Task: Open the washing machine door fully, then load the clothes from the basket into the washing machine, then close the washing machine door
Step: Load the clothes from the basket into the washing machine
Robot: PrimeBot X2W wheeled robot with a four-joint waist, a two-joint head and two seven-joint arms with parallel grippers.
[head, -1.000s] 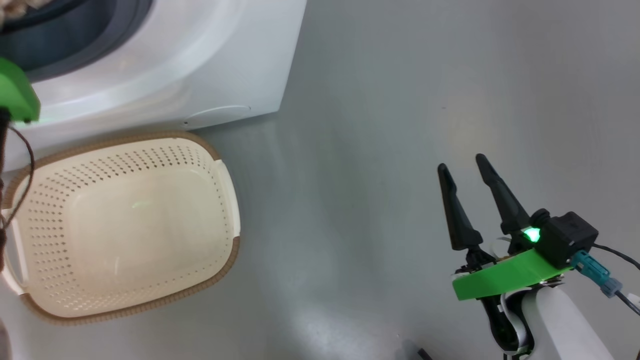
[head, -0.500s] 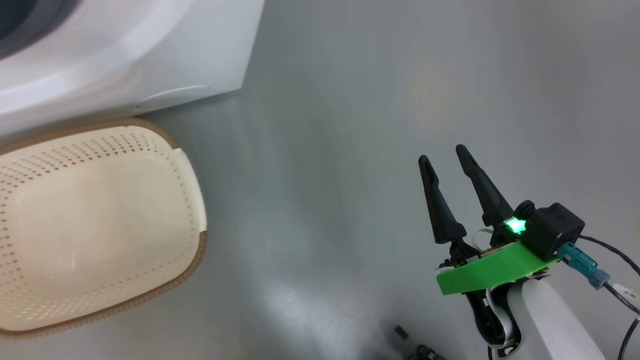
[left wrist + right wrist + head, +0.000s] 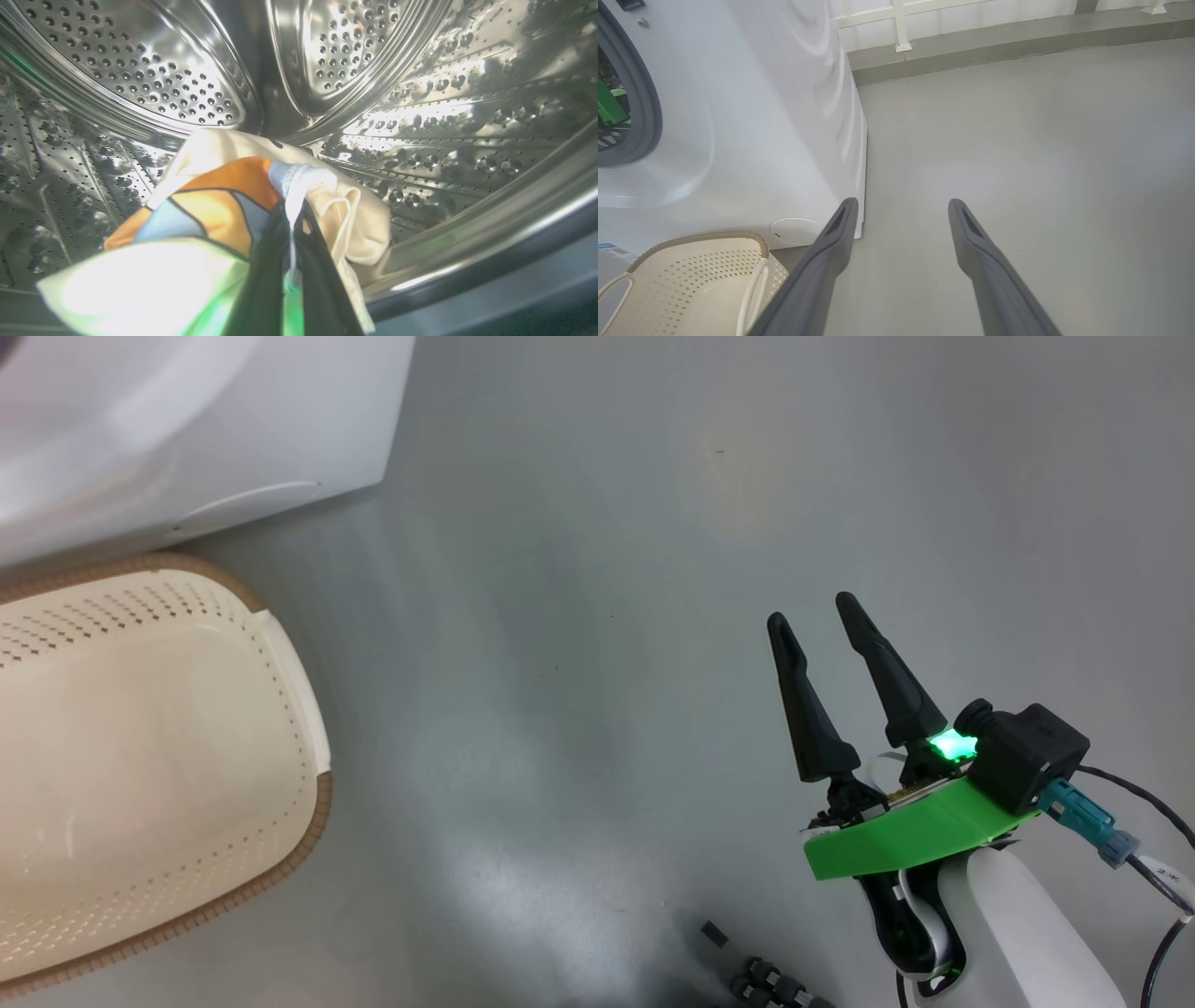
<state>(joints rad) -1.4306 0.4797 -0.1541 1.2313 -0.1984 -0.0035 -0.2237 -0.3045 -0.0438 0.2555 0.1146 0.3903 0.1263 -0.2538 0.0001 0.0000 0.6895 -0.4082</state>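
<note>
The cream cloth (image 3: 219,196), patched in orange and pale blue with black outlines, hangs inside the steel drum (image 3: 187,88) of the washing machine (image 3: 187,420). A white fold of it is pinched between the two dark fingers of the left claw (image 3: 293,213), which is clenched on the fabric. The rest of the cloth bunches to the left and right of the fingers and beyond their tips, above the drum's perforated wall. The grey-blue gasket (image 3: 490,289) crosses the lower right corner of the left wrist view.

Outside, the basket (image 3: 322,803) stands on the grey floor (image 3: 579,616) just in front of the machine's white base, with its brown woven rim close to the panel and its smooth cream bottom in plain sight.

The right claw (image 3: 810,611) hangs over bare floor, well apart from the basket and to the right of the machine. It is released, its fingers spread wide with nothing between them. Past it, a low white railing (image 3: 901,28) runs along the far edge of the floor.
</note>
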